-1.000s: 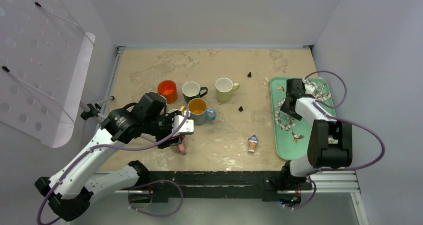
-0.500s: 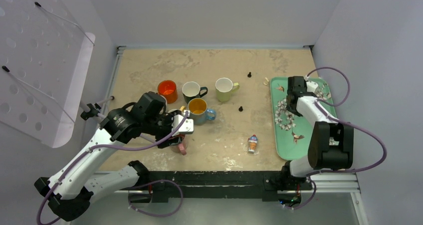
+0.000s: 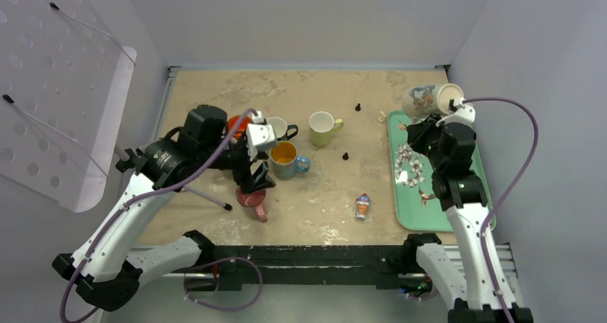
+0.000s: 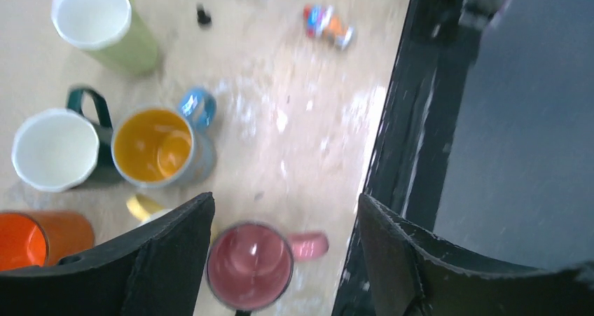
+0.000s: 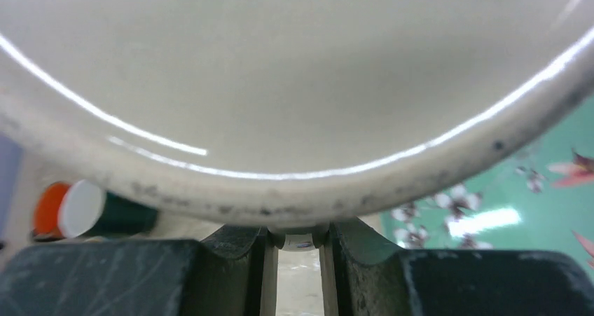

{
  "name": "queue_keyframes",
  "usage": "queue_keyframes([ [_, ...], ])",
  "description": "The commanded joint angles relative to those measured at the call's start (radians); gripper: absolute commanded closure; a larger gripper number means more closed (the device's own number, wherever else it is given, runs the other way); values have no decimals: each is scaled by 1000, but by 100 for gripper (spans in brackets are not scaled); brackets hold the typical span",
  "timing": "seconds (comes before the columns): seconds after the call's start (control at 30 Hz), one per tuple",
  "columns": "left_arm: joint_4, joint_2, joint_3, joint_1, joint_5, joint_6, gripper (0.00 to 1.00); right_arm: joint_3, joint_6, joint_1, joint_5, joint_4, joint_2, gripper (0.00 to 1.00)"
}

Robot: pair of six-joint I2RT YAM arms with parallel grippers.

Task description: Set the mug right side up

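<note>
The right gripper (image 3: 435,119) is up in the air at the upper right of the top view. Its two fingers (image 5: 231,260) are squeezed close together and pinch the handle of the flower mug (image 3: 428,99). The mug is off the table. It lies tipped on its side, over the far end of the green tray (image 3: 436,194). In the right wrist view the mug's pale, shiny side fills the whole top of the picture.

The left gripper (image 3: 255,176) is in the middle left of the top view and points aslant, more sideways than down. Its fingers (image 4: 175,260) are spread wide apart and hold nothing. The pink mug (image 4: 250,265) stands right under them, open side up, at the bottom of the left wrist view.

At least five more mugs stand on the table (image 3: 322,87), near the middle:
- an orange mug (image 3: 238,126)
- a dark green mug, white inside, with a dark handle (image 3: 275,128)
- a mug that is yellow inside with a blue handle (image 3: 285,157)
- a light green mug (image 3: 323,126)
- a white mug with a yellow handle

A small bright packet (image 3: 363,206) lies on the table in the lower middle, between the pink mug and the tray.
</note>
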Motion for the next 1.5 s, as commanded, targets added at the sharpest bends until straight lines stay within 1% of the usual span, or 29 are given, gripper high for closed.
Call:
queue_keyframes([
  [0.0, 263, 36, 150, 68, 254, -380, 19, 46, 10, 64, -286, 245, -123, 100],
  [0.1, 451, 76, 160, 71, 358, -588, 16, 59, 62, 113, -442, 359, -179, 100],
  [0.2, 601, 147, 171, 70, 435, -771, 15, 55, 139, 147, -551, 475, -202, 100],
  [0.27, 684, 188, 174, 68, 447, -842, 14, 49, 173, 170, -610, 522, -198, 100],
  [0.33, 745, 223, 183, 65, 445, -878, 14, 22, 217, 201, -650, 596, -201, 100],
  [0.4, 805, 256, 195, 60, 447, -921, 13, -7, 255, 238, -650, 666, -207, 100],
  [0.5, 915, 307, 213, 49, 466, -1014, 11, -11, 263, 305, -620, 702, -192, 100],
  [0.57, 954, 343, 239, 41, 477, -1063, 10, -13, 264, 358, -600, 735, -170, 100],
  [0.67, 927, 374, 299, 40, 478, -1051, 10, 9, 232, 445, -552, 733, -111, 100],
  [0.77, 885, 373, 323, 40, 473, -1010, 14, 30, 203, 532, -523, 738, -57, 100],
  [0.87, 856, 364, 329, 44, 468, -983, 25, 79, 151, 594, -478, 690, -8, 100],
  [0.93, 845, 355, 331, 51, 469, -964, 37, 90, 130, 611, -450, 683, 1, 100],
  [1.0, 822, 351, 344, 58, 459, -945, 56, 81, 130, 615, -472, 708, 3, 100],
  [1.03, 814, 354, 350, 59, 458, -945, 67, 78, 137, 616, -485, 720, 7, 100],
  [1.1, 833, 367, 352, 58, 482, -984, 87, 79, 141, 618, -502, 723, 20, 100],
  [1.13, 857, 374, 345, 58, 500, -1012, 100, 86, 137, 619, -505, 712, 35, 100],
  [1.2, 872, 374, 328, 58, 498, -1039, 100, 101, 129, 620, -487, 674, 54, 100],
  [1.23, 843, 370, 327, 58, 482, -1019, 100, 112, 121, 620, -475, 638, 60, 94],
  [1.27, 785, 364, 335, 60, 446, -977, 100, 133, 108, 617, -428, 580, 63, 71],
  [1.3, 703, 358, 350, 59, 390, -914, 100, 161, 92, 616, -325, 491, 66, 47],
  [1.33, 617, 353, 366, 59, 328, -832, 100, 184, 85, 613, -237, 404, 69, 30],
  [1.37, 563, 347, 376, 60, 261, -747, 100, 198, 76, 602, -163, 331, 71, 20],
  [1.4, 512, 338, 380, 60, 185, -670, 100, 205, 76, 587, -115, 269, 70, 15],
  [1.47, 449, 322, 381, 59, 27, -551, 100, 201, 77, 535, -76, 174, 65, 11],
])
